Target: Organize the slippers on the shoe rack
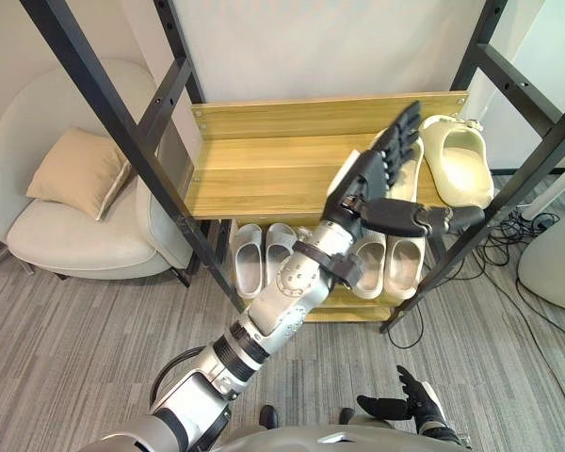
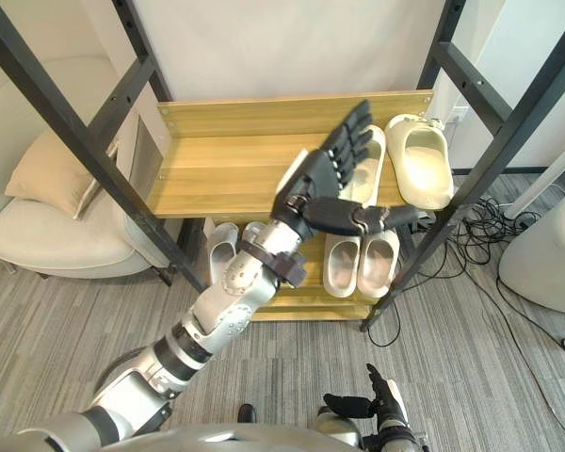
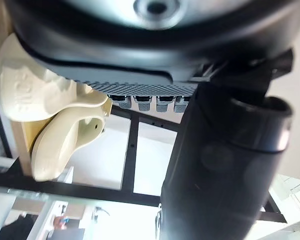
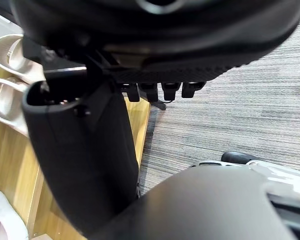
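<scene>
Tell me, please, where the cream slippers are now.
In the left eye view, the cream slippers lie at the top shelf's right end, one under the open left robot hand.

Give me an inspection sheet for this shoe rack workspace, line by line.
Surface: wooden upper shelf, bare on its left part; lower shelf beneath it.
Job's things: two cream slippers at the upper shelf's right end, one partly hidden under the left hand; four pale slippers in two pairs on the lower shelf.
Clutter: nothing seen.
Hands: left hand open, stretched over a cream slipper, contact cannot be told; right hand open, low, idle.
Cables: black cables on the floor right of the rack.
Surroundings: cream armchair with tan cushion at left; grey floor.
</scene>
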{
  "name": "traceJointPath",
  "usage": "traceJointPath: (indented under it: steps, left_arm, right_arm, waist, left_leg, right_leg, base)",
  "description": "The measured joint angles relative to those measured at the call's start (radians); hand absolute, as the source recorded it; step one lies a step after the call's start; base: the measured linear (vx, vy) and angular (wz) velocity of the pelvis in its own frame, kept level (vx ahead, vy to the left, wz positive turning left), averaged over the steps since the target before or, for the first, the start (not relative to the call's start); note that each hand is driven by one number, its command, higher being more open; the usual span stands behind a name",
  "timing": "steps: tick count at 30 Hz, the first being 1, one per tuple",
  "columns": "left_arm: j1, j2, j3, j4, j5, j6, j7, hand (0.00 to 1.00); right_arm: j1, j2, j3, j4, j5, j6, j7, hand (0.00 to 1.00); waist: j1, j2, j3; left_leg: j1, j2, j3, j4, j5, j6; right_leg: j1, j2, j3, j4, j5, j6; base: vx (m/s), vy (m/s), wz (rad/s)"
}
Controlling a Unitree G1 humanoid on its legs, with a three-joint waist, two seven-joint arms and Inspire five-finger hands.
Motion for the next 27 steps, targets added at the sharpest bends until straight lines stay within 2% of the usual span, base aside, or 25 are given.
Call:
traceJointPath:
  steps: [5, 12, 27]
  left_arm:
    - [0.101, 0.044, 0.086, 0.012, 0.008, 0.0, 0.016, 1.0]
    - [0.184, 0.081, 0.107, 0.031, 0.008, 0.002, 0.018, 1.0]
    - [0.196, 0.079, 0.063, 0.052, 0.039, 0.003, -0.014, 1.0]
  right_arm:
    - [-0.001, 0.004, 0.0, 0.018, 0.0, 0.0, 0.0, 1.0]
    - [-0.001, 0.01, 0.002, 0.021, 0.0, 0.001, 0.003, 1.0]
    - [-0.008, 0.014, 0.01, 0.038, 0.0, 0.001, 0.002, 1.0]
  waist:
    - [0.004, -0.01, -0.008]
    - [0.013, -0.027, -0.013]
    - [0.015, -0.042, -0.016]
  left_leg:
    - [0.005, 0.002, -0.007, -0.002, -0.002, -0.003]
    - [-0.003, 0.0, -0.012, -0.006, -0.002, -0.003]
    - [-0.007, -0.002, -0.014, -0.004, -0.002, -0.003]
  right_leg:
    - [0.01, 0.003, -0.011, -0.011, 0.0, 0.0]
    - [0.012, 0.002, -0.02, -0.023, 0.002, 0.002]
    - [0.013, 0.001, -0.023, -0.034, 0.008, 0.003]
  base:
    - [0.0, -0.007, 0.05]
    - [0.01, 0.0, 0.03]
    - [0.0, 0.001, 0.01]
